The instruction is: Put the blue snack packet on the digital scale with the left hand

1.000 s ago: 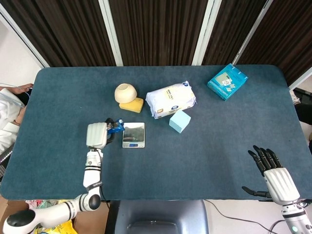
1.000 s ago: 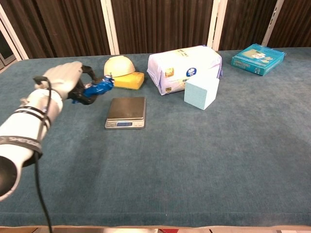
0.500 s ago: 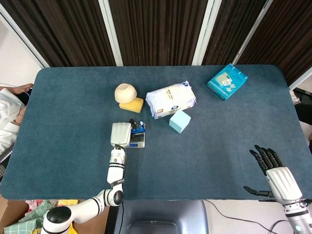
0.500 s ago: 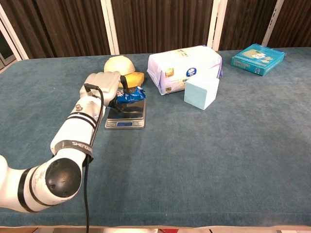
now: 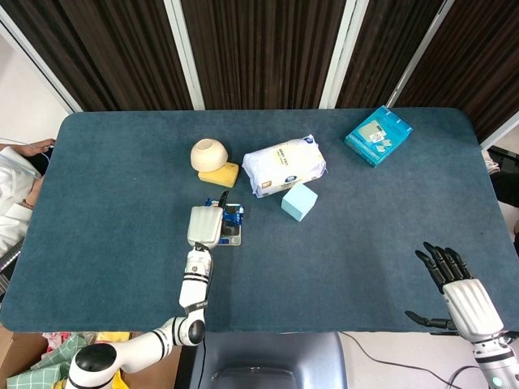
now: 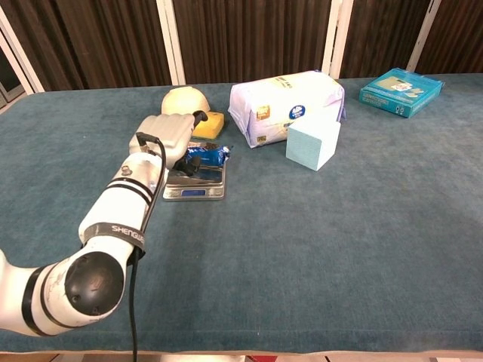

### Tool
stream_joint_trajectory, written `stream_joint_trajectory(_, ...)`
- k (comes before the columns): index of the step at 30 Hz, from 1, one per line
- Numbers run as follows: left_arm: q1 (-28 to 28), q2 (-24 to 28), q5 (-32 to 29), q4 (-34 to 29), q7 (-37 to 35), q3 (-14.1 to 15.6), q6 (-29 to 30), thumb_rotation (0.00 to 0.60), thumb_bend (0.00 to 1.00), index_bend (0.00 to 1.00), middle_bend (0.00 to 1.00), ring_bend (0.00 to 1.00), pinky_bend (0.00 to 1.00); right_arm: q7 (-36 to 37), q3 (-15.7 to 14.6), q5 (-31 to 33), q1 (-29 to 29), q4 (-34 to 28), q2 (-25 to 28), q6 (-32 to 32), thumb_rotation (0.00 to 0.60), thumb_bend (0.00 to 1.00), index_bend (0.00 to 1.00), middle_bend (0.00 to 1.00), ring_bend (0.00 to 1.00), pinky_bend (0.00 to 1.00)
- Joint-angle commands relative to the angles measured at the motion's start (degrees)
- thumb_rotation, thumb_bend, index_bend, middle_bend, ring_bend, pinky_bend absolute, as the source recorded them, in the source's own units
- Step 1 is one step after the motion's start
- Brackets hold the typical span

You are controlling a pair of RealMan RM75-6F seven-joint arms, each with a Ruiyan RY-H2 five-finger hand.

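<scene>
The left hand (image 6: 164,134) hovers over the digital scale (image 6: 195,183), its back hiding most of the platform; under its fingers the blue snack packet (image 6: 204,157) lies on or just above the plate, and whether the fingers are gripping it or merely touching it I cannot tell. Just beyond the hand sit a cream bowl (image 5: 208,153) and a yellow sponge (image 6: 212,123), partly hidden behind it. Off at the bench's (image 5: 365,235) near right corner, the right hand (image 5: 456,292) is empty, fingers spread, its wrist cut off by the frame.
</scene>
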Motion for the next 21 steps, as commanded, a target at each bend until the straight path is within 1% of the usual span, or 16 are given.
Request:
stream_joint_trajectory(1,1.36,0.99,0.80,-2.67,0.21,0.91,1.42,0.600,0.46,0.13,1.00,1.00,1.00,-0.08,0.12,0.14,-0.11,0.08,-0.01,0.23,0.458,0.16,0.00,0.00,0.00,0.00)
stream_joint_trajectory(3,3.27,3.05,2.54,-7.06,-0.23,2.34,3.76,0.600,0.45,0.13,1.00,1.00,1.00,-0.09,0.23,0.36,-0.21,0.13,0.00,0.39,0.458,0.16,0.00,0.00,0.00,0.00)
stream_joint_trajectory(6,7.99,9.01,7.32,-17.25,-0.69,6.86,9.09,0.600,0.44,0.12,1.00,1.00,1.00,-0.36,0.21,0.36,-0.40,0.05,-0.01,0.64,0.459,0.16,0.00,0.00,0.00,0.00)
stream_joint_trajectory(7,9.82,11.56,9.18,-20.97,-0.78,8.76,11.02,0.600,0.44,0.12,1.00,1.00,1.00,-0.58,0.16,0.26,-0.45,0.06,-0.05,0.72,0.459,0.16,0.00,0.00,0.00,0.00)
stream_joint_trajectory(8,12.49,15.38,11.63,-26.30,-1.16,11.36,13.71,0.600,0.43,0.12,1.00,1.00,1.00,-0.90,0.07,0.10,-0.52,-0.06,-0.11,0.78,0.458,0.16,0.00,0.00,0.00,0.00)
stream_joint_trajectory(9,14.42,18.47,13.62,-30.08,-1.63,13.34,15.66,0.600,0.43,0.12,1.00,1.00,1.00,-1.29,-0.03,-0.01,-0.60,-0.16,-0.18,0.80,0.458,0.16,0.00,0.00,0.00,0.00)
stream_joint_trajectory(10,16.83,22.92,16.41,-34.61,-2.62,16.27,17.72,0.600,0.43,0.11,1.00,1.00,1.00,-2.04,-0.20,-0.16,-0.71,-0.35,-0.28,0.74,0.459,0.16,0.00,0.00,0.00,0.00)
stream_joint_trajectory(11,18.70,26.41,18.18,-37.84,-3.77,18.50,19.00,0.600,0.42,0.11,0.97,1.00,1.00,-2.60,-0.30,-0.26,-0.78,-0.53,-0.40,0.71,0.460,0.16,0.00,0.00,0.00,0.00)
stream_joint_trajectory(12,20.61,29.96,19.45,-40.92,-5.16,20.83,19.86,0.600,0.42,0.09,0.89,0.95,0.99,-3.17,-0.36,-0.39,-0.86,-0.69,-0.55,0.77,0.460,0.16,0.00,0.00,0.00,0.00)
stream_joint_trajectory(13,22.35,33.66,20.66,-43.62,-6.89,23.24,20.33,0.600,0.42,0.08,0.76,0.84,0.91,-3.79,-0.45,-0.58,-0.98,-0.84,-0.68,0.89,0.460,0.16,0.00,0.00,0.00,0.00)
stream_joint_trajectory(14,24.48,38.34,22.24,-46.17,-9.88,26.17,21.02,0.600,0.42,0.05,0.56,0.62,0.72,-4.57,-0.52,-0.78,-1.13,-1.10,-0.89,1.07,0.460,0.16,0.00,0.00,0.00,0.00)
stream_joint_trajectory(15,25.93,41.50,23.77,-47.00,-12.72,28.24,21.73,0.600,0.42,0.03,0.35,0.36,0.47,-5.16,-0.55,-0.88,-1.24,-1.26,-1.05,1.18,0.459,0.16,0.00,0.00,0.00,0.00)
stream_joint_trajectory(16,28.05,44.72,25.85,-46.70,-17.29,30.61,23.42,0.600,0.42,0.01,0.17,0.14,0.23,-5.85,-0.56,-0.99,-1.39,-1.47,-1.27,1.36,0.458,0.16,0.00,0.00,0.00,0.00)
stream_joint_trajectory(18,31.48,47.12,28.28,-43.32,-23.98,32.96,26.97,0.600,0.42,0.00,0.03,0.01,0.08,-6.64,-0.55,-1.04,-1.61,-1.70,-1.57,1.62,0.458,0.16,0.00,0.00,0.00,0.00)
stream_joint_trajectory(19,33.69,47.58,29.11,-39.93,-27.63,33.91,29.07,0.600,0.42,0.00,0.01,0.00,0.05,-7.01,-0.51,-0.99,-1.73,-1.82,-1.74,1.75,0.458,0.16,0.00,0.00,0.00,0.00)
stream_joint_trajectory(21,36.70,47.42,28.69,-35.52,-31.59,34.12,31.44,0.600,0.43,0.00,0.00,0.00,0.01,-7.63,-0.31,-0.61,-1.86,-1.98,-1.98,1.80,0.458,0.16,0.00,0.00,0.00,0.00)
